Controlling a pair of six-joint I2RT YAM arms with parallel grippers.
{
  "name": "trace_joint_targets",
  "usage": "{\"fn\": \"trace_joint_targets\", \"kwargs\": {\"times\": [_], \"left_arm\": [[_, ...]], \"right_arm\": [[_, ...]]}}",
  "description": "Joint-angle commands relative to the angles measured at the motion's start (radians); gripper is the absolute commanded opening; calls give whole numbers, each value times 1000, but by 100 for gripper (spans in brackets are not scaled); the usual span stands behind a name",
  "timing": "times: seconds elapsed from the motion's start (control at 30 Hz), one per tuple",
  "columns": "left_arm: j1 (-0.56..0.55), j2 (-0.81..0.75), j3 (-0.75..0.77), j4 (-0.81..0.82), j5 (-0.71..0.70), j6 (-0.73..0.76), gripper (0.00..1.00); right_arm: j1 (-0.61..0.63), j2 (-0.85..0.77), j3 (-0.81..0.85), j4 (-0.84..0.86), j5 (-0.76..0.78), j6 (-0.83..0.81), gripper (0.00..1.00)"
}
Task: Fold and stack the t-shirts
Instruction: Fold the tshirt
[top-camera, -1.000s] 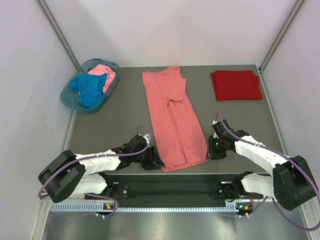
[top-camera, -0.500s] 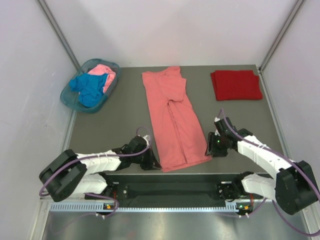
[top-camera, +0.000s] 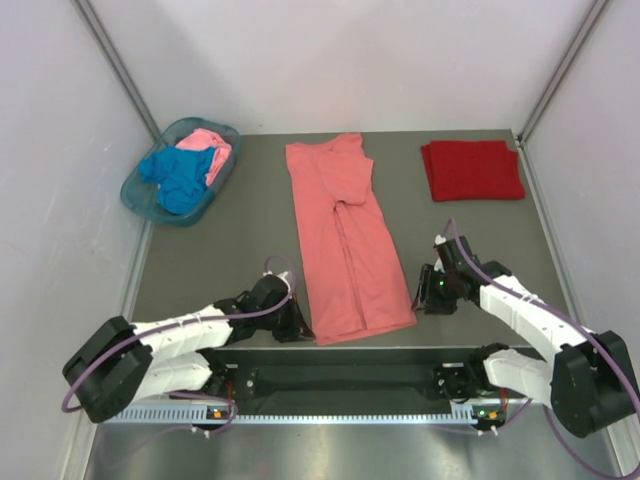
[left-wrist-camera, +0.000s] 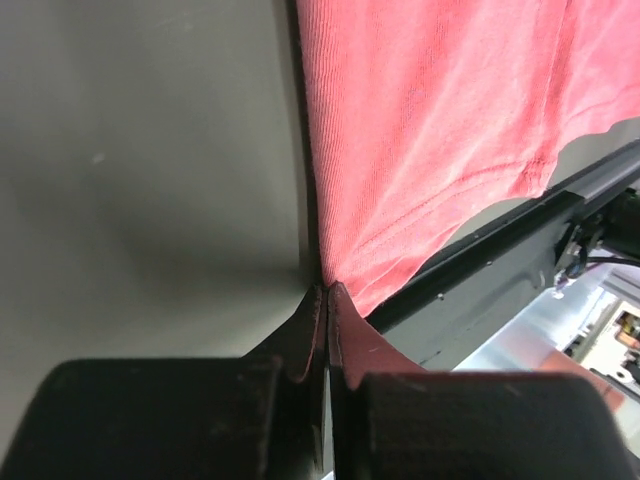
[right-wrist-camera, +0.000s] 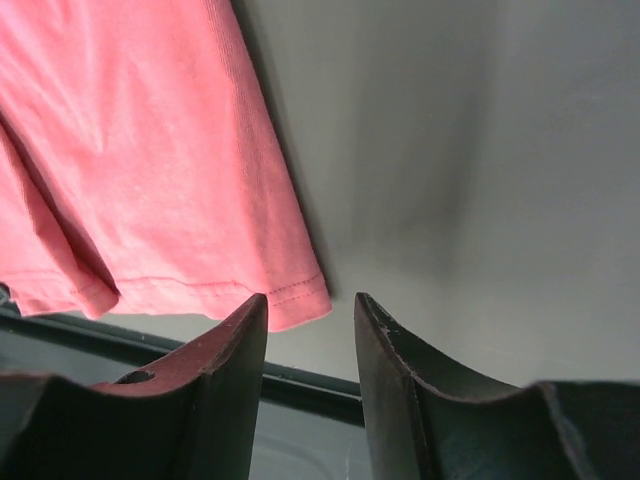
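Grey tabletop (top-camera: 230, 250) between pale walls carries everything; two arms reach in from its near edge.

Left gripper (left-wrist-camera: 326, 292) has its jaws pressed fully together at the near left corner of the salmon-coral t-shirt (top-camera: 345, 235); in the left wrist view the hem edge runs straight into the meeting tips, so the cloth is pinched there, low against the table. Right gripper (right-wrist-camera: 310, 298) stands partly open, a clear gap between its two dark fingers (right-wrist-camera: 395, 350); the shirt's near right corner lies just ahead of that gap, nearer one finger, and neither finger grips it; whether the tips touch the fabric I cannot tell.

Counted: four t-shirts in all. One is the salmon-coral one, lying as a long narrow strip down the middle of the table, sleeves folded in, its hem at the near edge. One is the dark red t-shirt (top-camera: 472, 170), folded into a neat rectangle at the far right, well apart from both grippers. Two more sit crumpled in the single teal basket (top-camera: 135, 190) at the far left: the bright blue t-shirt (top-camera: 180, 180) in front and the light pink t-shirt (top-camera: 215, 148) behind it, touching.
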Motion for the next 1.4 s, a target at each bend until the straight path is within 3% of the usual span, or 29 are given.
{"fn": "trace_joint_targets", "kwargs": {"times": [0.0,0.2,0.33,0.57,1.07,1.37], "left_arm": [[-4,-57,-4,-135,-41,42,0],[-3,-111,-12,-201,-67,71,1],[-3,-103,-19,-147,-29,43,27],[-4,-125,-27,-130,-18,28,38],[-4,-84,-71,-66,-14,13,37],[-3,-87,-84,-59,-20,13,24]], "right_arm": [[-7,-46,-17,25,-61,0,40],[-1,-120,-98,47,-111,19,41],[-1,-103,-132,102,-169,19,41],[0,-102,-138,149,-217,36,41],[19,-45,-161,151,-137,20,38],[58,-39,-164,156,-108,23,33]]}}
